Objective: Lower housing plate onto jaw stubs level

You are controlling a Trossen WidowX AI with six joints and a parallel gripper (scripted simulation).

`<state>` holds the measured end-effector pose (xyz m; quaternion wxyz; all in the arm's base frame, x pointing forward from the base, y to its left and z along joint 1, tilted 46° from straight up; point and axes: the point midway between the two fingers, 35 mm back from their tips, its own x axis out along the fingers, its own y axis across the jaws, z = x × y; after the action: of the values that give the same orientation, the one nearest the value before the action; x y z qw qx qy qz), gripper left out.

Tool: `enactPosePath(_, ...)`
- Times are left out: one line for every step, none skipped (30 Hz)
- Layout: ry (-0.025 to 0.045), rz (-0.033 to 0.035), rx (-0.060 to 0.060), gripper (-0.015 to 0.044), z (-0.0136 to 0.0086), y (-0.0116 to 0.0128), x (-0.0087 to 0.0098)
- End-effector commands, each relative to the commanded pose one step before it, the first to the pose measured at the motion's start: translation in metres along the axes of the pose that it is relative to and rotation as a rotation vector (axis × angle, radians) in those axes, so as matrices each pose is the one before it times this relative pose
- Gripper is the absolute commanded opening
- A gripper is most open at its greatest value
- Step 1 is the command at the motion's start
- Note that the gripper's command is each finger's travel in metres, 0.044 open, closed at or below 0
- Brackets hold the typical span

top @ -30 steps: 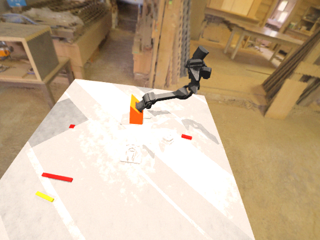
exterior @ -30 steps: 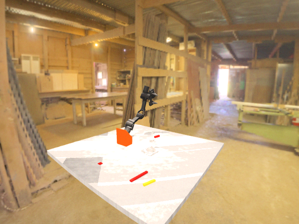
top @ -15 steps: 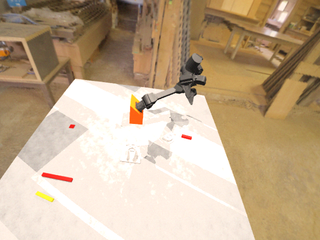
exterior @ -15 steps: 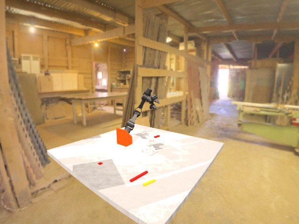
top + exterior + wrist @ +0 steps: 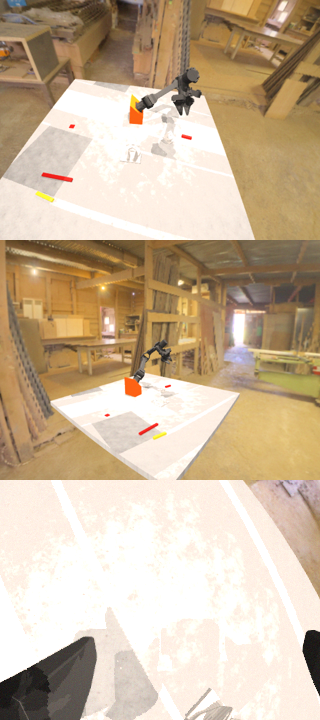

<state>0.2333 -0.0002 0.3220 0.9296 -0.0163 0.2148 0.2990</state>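
"Gripper hangs high over the pale table, at the end of a dark arm rising beside the orange block. Is it carrying anything?"

"Nothing. Its fingers stand wide apart, tips pointing down, with only air between them."

"And the housing plate?"

"Two white pieces lie on the table (bright glare swallows their detail). The larger white piece, with a flat base and a raised, rounded part, sits on the near side of the orange block in the top view. The smaller white piece lies to the right of the block, apart from the larger one. Which is the plate, I cannot tell, nor whether anything is level and closed."

"What else is in the frame?"

"A short red bar, farther right of the orange block than both white pieces, and a small red square, left of the block. A long red bar and, just beside it, a yellow bar lie well apart from the block, toward the near left, all seen from the top."
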Motion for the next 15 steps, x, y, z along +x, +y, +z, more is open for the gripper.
enactPosePath(0.05384,0.07008,0.0535,0.044,-0.01327,0.00932,0.01771)
enactPosePath(0.01465,0.01819,0.0117,0.044,-0.00329,0.00243,0.00473)
enactPosePath(0.01512,0.01793,0.0115,0.044,-0.00332,0.00243,0.00475)
enactPosePath(0.01558,0.01766,0.0112,0.044,-0.00335,0.00242,0.00478)
enactPosePath(0.01603,0.01738,0.011,0.044,-0.00338,0.00241,0.00481)
enactPosePath(0.01648,0.01708,0.0107,0.044,-0.00341,0.0024,0.00483)
enactPosePath(0.01692,0.01677,0.0105,0.044,-0.00344,0.00239,0.00485)
enactPosePath(0.01733,0.01643,0.0102,0.044,-0.00347,0.00238,0.00487)
enactPosePath(0.01779,0.01613,0.0099,0.044,-0.00351,0.00237,0.0049)
enactPosePath(0.01821,0.01579,0.0097,0.044,-0.00354,0.00236,0.00492)
enactPosePath(0.01861,0.01543,0.0094,0.044,-0.00357,0.00234,0.00494)
enactPosePath(0.01901,0.01506,0.0092,0.044,-0.0036,0.00233,0.00495)
enactPosePath(0.0194,0.01468,0.0089,0.044,-0.00363,0.00231,0.00497)
enactPosePath(0.01979,0.01429,0.0087,0.044,-0.00366,0.00229,0.00498)
enactPosePath(0.02016,0.01389,0.0084,0.044,-0.00369,0.00227,0.00499)
